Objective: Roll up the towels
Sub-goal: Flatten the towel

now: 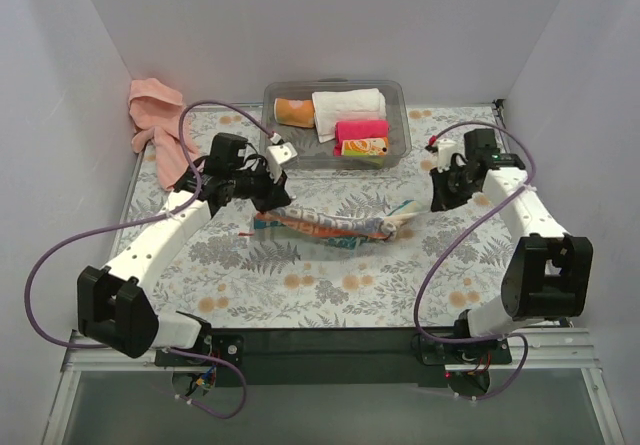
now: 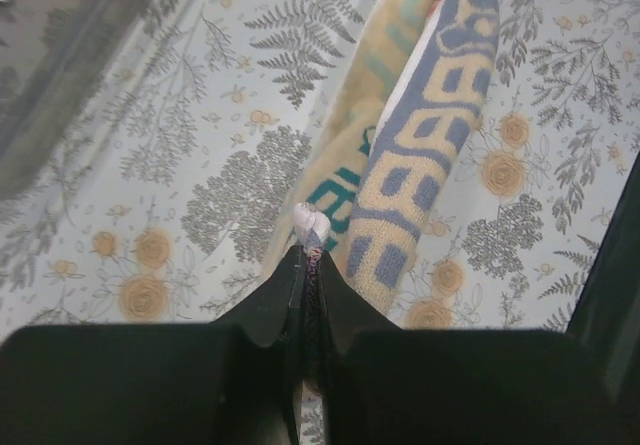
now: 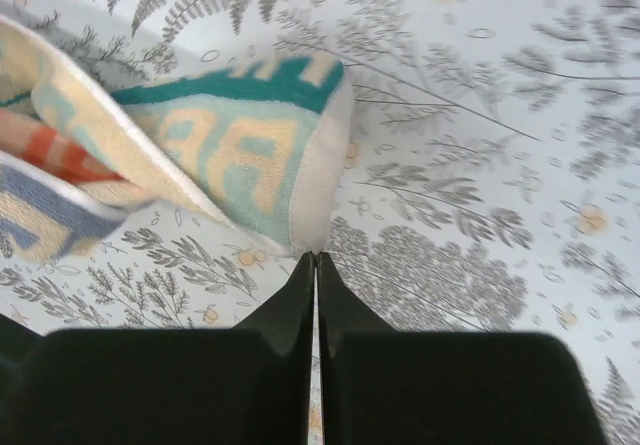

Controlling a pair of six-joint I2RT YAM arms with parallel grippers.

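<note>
The small teal-red-white patterned cloth (image 1: 335, 225) hangs bunched and stretched between my two grippers, low over the table's middle. My left gripper (image 1: 268, 208) is shut on its left end; in the left wrist view fabric shows between the closed jaws (image 2: 312, 250) and the cloth (image 2: 420, 155) runs away from them. My right gripper (image 1: 420, 208) is shut with the cloth's right corner (image 3: 250, 155) pinched at the very tips (image 3: 316, 257). The salmon-pink towel (image 1: 155, 115) lies crumpled at the back left corner, away from both grippers.
A clear plastic bin (image 1: 400, 100) at the back middle holds an orange roll, a white rolled towel (image 1: 348, 105), a hot-pink roll (image 1: 360, 129) and a small packet. White walls close in the floral tablecloth (image 1: 300, 285) on three sides.
</note>
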